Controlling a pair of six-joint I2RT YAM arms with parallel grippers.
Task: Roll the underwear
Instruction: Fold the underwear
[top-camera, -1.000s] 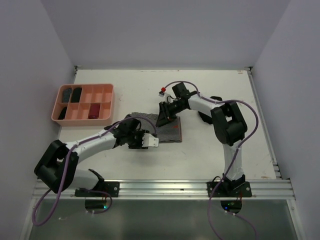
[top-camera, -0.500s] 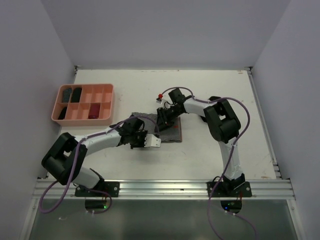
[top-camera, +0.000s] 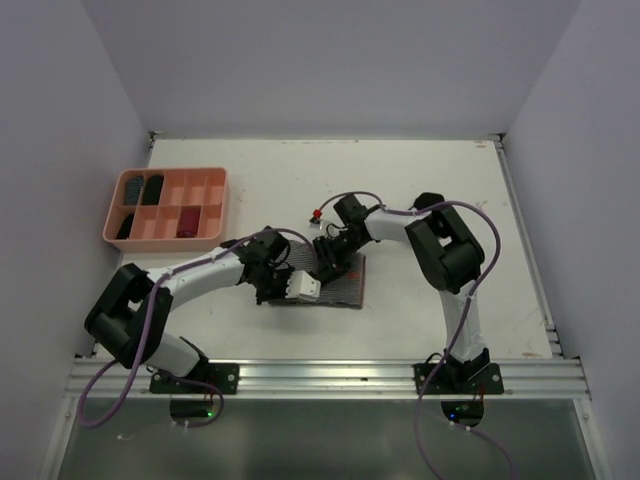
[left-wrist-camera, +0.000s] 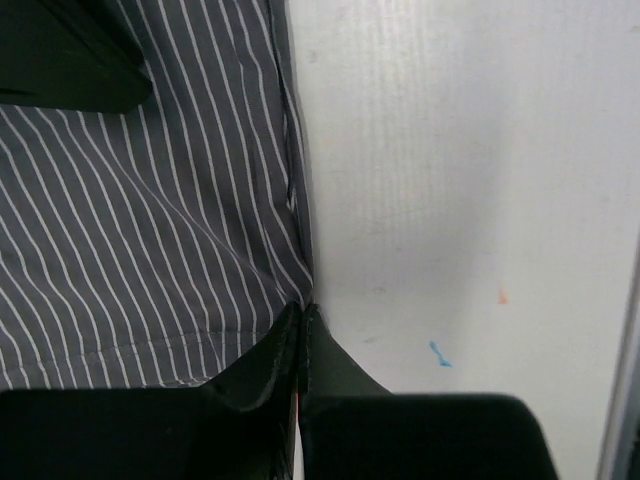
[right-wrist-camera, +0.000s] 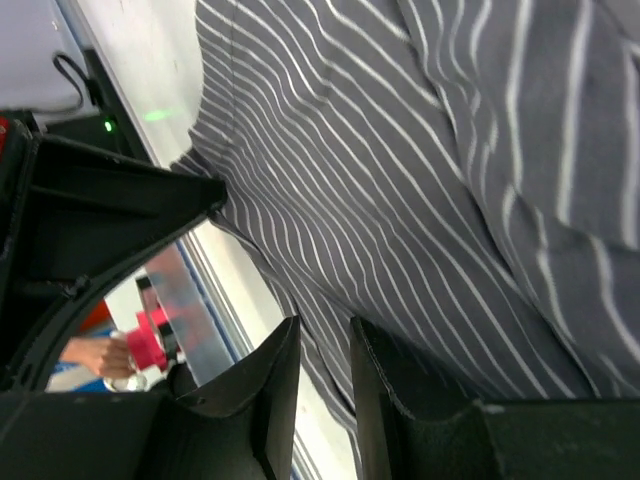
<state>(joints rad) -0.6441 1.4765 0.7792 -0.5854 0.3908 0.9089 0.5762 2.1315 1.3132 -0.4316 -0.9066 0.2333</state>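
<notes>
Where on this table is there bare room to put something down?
The far strip beyond the tray and arms is bare, and so is the right side past the right arm. The middle is crowded: both hands sit on the striped underwear.

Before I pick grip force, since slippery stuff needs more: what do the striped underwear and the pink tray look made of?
The striped underwear: thin woven cloth, matte grey with fine white stripes, creased and stitched along its edge; probably cotton, though the fibre cannot be told. The pink tray: probably moulded plastic, with one even salmon colour and rigid thin dividers.
</notes>
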